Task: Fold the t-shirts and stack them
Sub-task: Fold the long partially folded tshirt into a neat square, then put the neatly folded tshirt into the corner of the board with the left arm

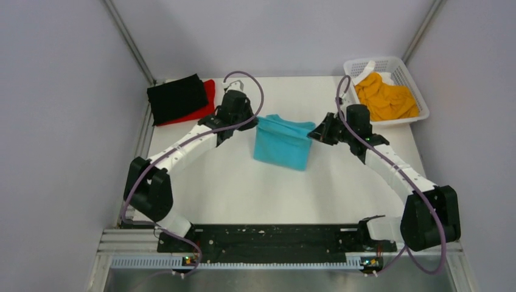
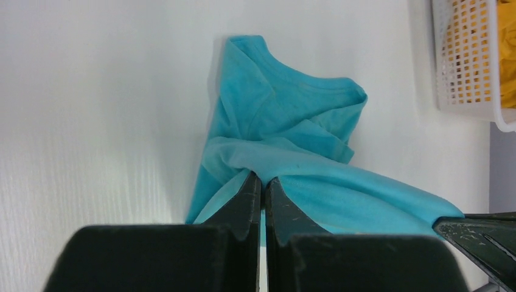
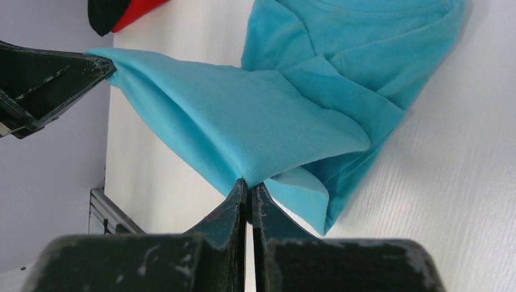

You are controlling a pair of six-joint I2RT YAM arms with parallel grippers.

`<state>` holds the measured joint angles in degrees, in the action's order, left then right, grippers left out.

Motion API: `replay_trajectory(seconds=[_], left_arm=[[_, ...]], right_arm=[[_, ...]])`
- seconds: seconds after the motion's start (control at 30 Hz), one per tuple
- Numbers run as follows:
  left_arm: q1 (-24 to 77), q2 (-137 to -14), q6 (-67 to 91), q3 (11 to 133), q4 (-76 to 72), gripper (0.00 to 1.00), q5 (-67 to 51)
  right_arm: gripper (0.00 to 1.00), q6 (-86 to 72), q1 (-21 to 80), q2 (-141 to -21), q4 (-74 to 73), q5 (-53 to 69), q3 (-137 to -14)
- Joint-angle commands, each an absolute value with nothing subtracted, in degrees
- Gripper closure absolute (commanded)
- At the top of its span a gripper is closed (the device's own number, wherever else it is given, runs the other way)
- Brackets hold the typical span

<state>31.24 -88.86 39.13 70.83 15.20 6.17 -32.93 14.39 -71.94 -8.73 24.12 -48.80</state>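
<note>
Grip: left pincer (image 2: 263, 182) is pressed together on one corner of the teal shirt (image 1: 283, 146). The right pincer (image 3: 248, 185) pinches the other corner, with the cloth taut between them.
Teal shirt: it sits mid-desk between the arms. One edge is raised, while the rest, collar included, lies on the desk (image 1: 243, 188) in loose layers.
Other shirts: the black shirt (image 1: 176, 97) lies on the red shirt (image 1: 210, 91) at the far left corner. The orange shirt (image 1: 386, 97) is bunched in the basket (image 1: 380, 60) at far right.
Slip risk: each pincer seems to hold only a small bite of cloth at its tips. Pulling the arms apart could tug a corner free and drop the fold.
Skew risk: if one arm travels faster or further than the other, the edge would land crooked.
Drag risk: the lower layers look loose and creased. Carrying the edge low could bunch them or slide them across the desk.
Top view only: it shows both arms, the full black-on-red pile and the whole layout. The fingers are too small there to read the grip.
Left wrist only: it shows the collar and a rumpled sleeve beyond the fingers, and the basket's mesh wall.
Right wrist only: it shows the doubled layers under the raised edge and the left pincer's bite from the other side.
</note>
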Motion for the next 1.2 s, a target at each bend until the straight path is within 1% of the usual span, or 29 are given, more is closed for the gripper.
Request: replay_trajectory(seconds=[0.0,0.17,0.33,0.43,0.5,0.53,0.57,0.6,0.63,0.67,0.7,0.73,0.77,0.8,0.83,1.0,1.07,1.17], left_arm=[[28.7,-94.6,36.2,75.9,14.9,1.00,6.3],[27.8,-102.2,35.0,82.4,16.6,1.00,5.9],[27.3,-106.9,35.7,86.0,17.2,1.00,10.9],[26.9,-110.1,35.3,88.6,16.8,1.00,9.4],[26.6,-112.8,34.7,91.3,17.1,0.97,8.5],[26.5,-114.2,34.6,92.8,17.7,0.94,8.9],[26.3,-115.6,34.5,94.7,18.4,0.87,9.5],[26.0,-117.7,34.2,96.9,19.6,0.70,10.1],[25.7,-119.3,34.0,99.9,21.8,0.51,10.5],[25.4,-120.6,33.3,103.5,24.3,0.36,10.6],[25.2,-121.5,32.4,106.5,26.1,0.21,10.7],[25.2,-121.8,31.5,109.0,27.2,0.04,11.0],[25.2,-121.5,30.4,109.5,27.7,0.01,10.6],[25.2,-120.6,29.9,108.8,27.5,0.01,9.8],[25.2,-119.3,29.6,107.0,26.8,0.01,9.0],[25.2,-113.7,26.7,93.8,20.0,0.01,2.1],[25.2,-113.7,25.8,91.2,19.9,0.01,0.3],[25.2,-115.7,25.4,90.5,21.4,0.02,-2.5]], right_arm=[[1.00,-31.2,12.0,-75.1,-5.2,24.8,-51.6],[1.00,-31.3,10.0,-79.9,-2.6,24.8,-52.1],[1.00,-32.1,9.0,-85.0,3.8,23.8,-52.3],[1.00,-32.8,8.5,-89.0,4.5,22.5,-54.4],[1.00,-33.9,7.8,-91.8,6.2,22.6,-55.1],[0.91,-34.2,7.6,-93.0,7.3,22.8,-55.7],[0.83,-34.4,7.2,-94.3,8.4,22.8,-56.6],[0.78,-34.8,6.7,-95.7,8.6,22.6,-58.2],[0.72,-35.1,6.2,-96.7,7.7,22.5,-60.2],[0.62,-34.8,5.9,-97.5,6.1,22.2,-62.2],[0.43,-33.9,5.9,-97.7,4.5,21.2,-64.0],[0.29,-33.1,5.9,-97.4,2.9,20.0,-65.3],[0.16,-32.5,5.9,-96.7,1.6,19.1,-66.2],[0.04,-32.1,5.9,-95.6,0.8,18.4,-66.1],[0.01,-32.0,5.9,-94.2,0.8,18.4,-65.3],[0.01,-31.6,5.9,-85.9,3.0,21.2,-54.1],[0.01,-31.3,5.9,-82.4,3.8,22.8,-49.3],[0.01,-31.1,5.9,-76.9,4.5,24.8,-43.2]])
